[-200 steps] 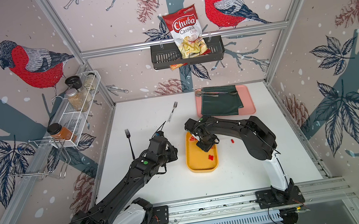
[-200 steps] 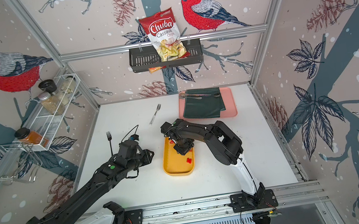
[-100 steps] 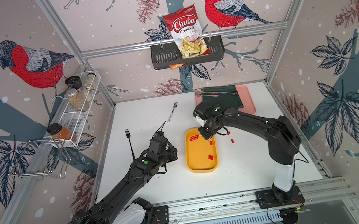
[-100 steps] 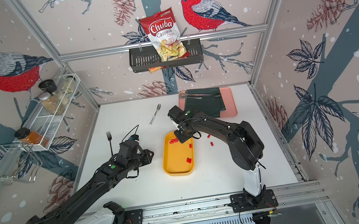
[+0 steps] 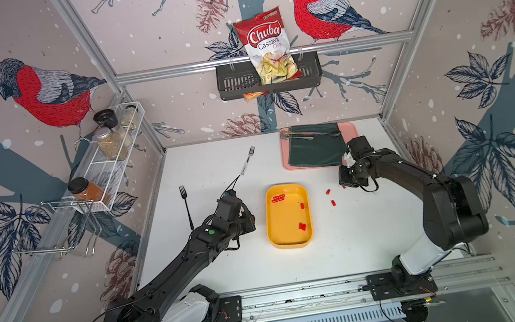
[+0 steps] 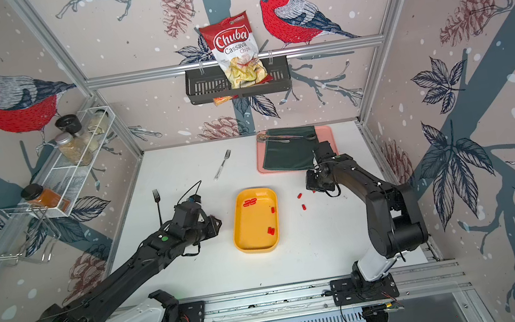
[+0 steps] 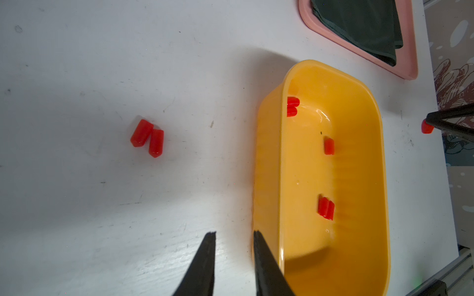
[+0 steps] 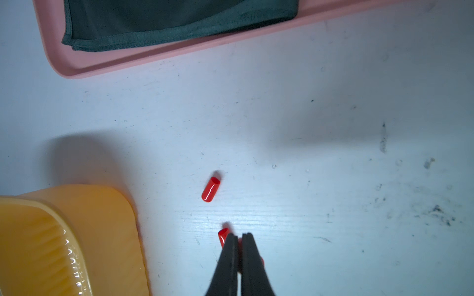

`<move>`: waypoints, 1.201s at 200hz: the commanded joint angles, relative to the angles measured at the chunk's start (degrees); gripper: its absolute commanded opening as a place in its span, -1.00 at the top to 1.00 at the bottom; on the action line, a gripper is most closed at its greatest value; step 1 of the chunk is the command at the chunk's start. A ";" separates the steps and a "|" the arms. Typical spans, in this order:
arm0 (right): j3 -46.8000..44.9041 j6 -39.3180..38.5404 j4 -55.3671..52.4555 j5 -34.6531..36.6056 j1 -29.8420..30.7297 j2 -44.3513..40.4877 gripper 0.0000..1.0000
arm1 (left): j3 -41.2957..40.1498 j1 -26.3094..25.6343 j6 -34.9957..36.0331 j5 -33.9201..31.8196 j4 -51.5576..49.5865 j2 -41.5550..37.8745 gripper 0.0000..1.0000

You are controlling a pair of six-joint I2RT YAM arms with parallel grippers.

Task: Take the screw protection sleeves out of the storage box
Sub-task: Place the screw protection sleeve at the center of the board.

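Though scuffed, table (image 8: 307,123) bears glossy cylindrical sleeves (image 8: 210,189).

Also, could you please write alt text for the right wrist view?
The right hand, shut, pinches a red sleeve over the white table, a second sleeve lying loose beyond. A corner of the yellow storage box shows alongside, and a pink tray with a dark green cloth lies farther off.

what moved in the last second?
The right gripper swung from over the far end of the box out to the table on the box's right, near the pink tray. Its jaws are shut on a sleeve. Nothing was let go. Unchanged: the left gripper, open beside the box, and the box itself.
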 commanded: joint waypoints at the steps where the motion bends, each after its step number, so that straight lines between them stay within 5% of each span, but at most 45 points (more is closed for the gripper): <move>1: -0.42 -0.43 1.33 -0.13 0.14 1.57 0.98 | -0.43 0.12 -0.21 0.42 1.63 0.33 0.43; 62: -5.28 1.27 4.84 0.40 0.82 3.50 0.98 | -0.83 0.11 -0.72 0.38 2.09 0.34 0.43; 240: 5.18 7.10 7.92 -0.48 -1.86 13.07 0.99 | -1.03 0.15 -0.87 -0.06 1.86 0.71 0.43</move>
